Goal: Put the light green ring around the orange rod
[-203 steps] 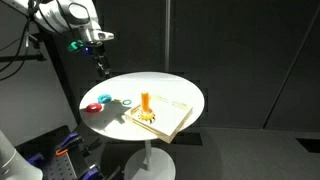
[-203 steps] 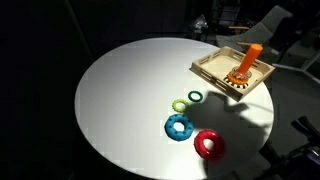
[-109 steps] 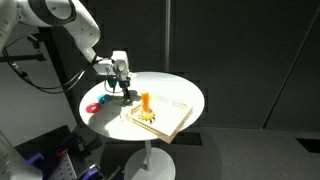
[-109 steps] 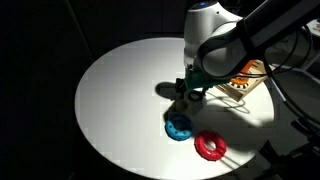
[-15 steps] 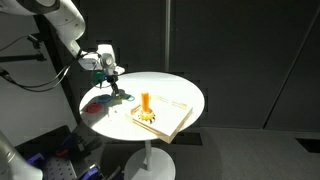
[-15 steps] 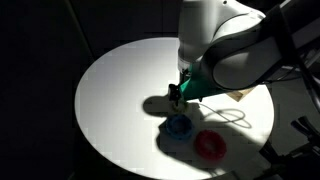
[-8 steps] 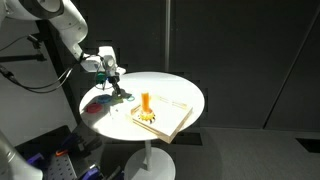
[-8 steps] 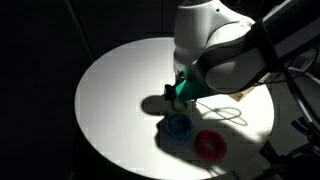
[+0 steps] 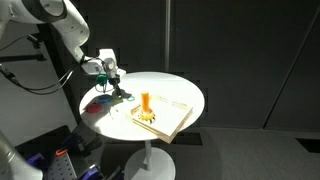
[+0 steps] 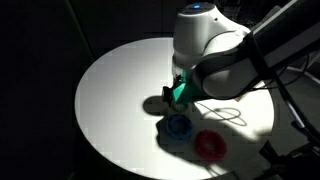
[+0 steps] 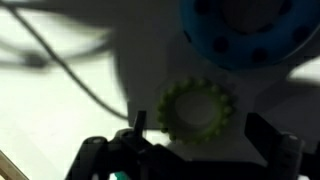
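In the wrist view the light green ring lies flat on the white table. My gripper is open, with one dark finger on each side of the ring and not touching it. In both exterior views the gripper hangs low over the table, and the arm hides part of the green ring there. The orange rod stands upright on its tan board, to the right of the gripper in an exterior view. In the exterior view from the opposite side my arm hides the rod.
A blue ring lies close beside the green ring. A red ring lies a little beyond it. The round white table stands on a single pedestal. The arm casts heavy shadows over it.
My arm has moved a long way sideways and the gripper has come down a long way over the green ring. The rings and the board have not moved.
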